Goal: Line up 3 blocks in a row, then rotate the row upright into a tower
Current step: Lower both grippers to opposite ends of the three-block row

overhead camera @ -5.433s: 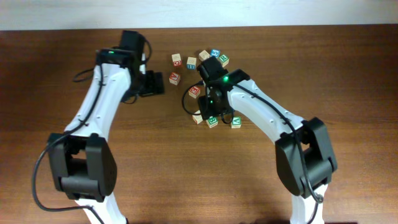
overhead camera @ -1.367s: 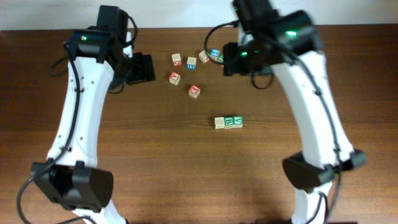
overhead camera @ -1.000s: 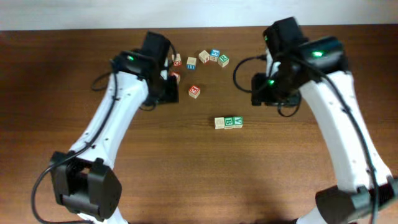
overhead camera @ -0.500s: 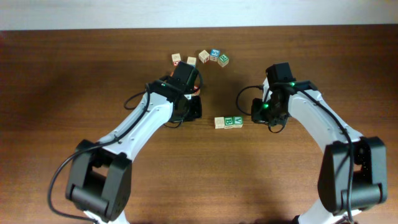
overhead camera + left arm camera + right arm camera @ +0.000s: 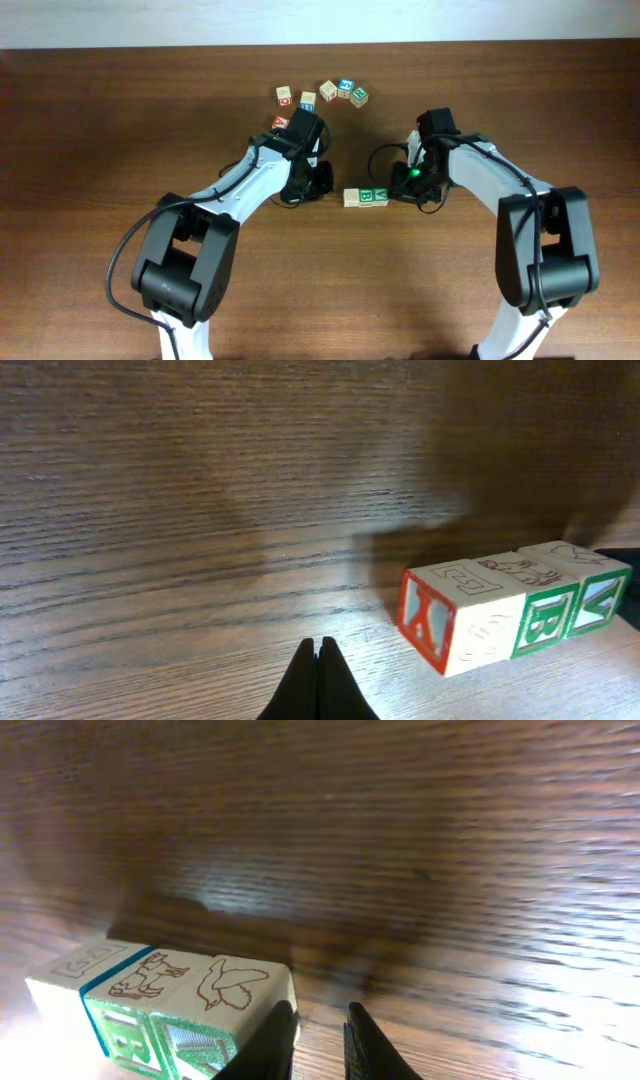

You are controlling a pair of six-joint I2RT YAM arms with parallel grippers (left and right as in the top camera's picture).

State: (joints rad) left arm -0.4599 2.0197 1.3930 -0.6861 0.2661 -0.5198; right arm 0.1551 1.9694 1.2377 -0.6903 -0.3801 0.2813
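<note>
A: The three small light-wood alphabet cubes [image 5: 366, 197]?
B: Touching in one row on the grained wooden table [image 5: 100, 200].
A: Jaws?
B: Left gripper [image 5: 318, 652], at the row's pale end: pressed together. Right gripper [image 5: 318, 1020], opposite end: slightly parted, empty.

Three blocks [image 5: 160, 980] are recorded at lower left, set in a touching row on the bench [image 5: 450, 840]. Engraved animal figures are noted on two top faces, and green-bordered faces are seen below them. The right claw [image 5: 318, 1025] is positioned just beside the bird-marked end block. Its dark fingers [image 5: 365, 1035] are held close together, with only bare bench between them. Contact with the block cannot be confirmed.
</note>
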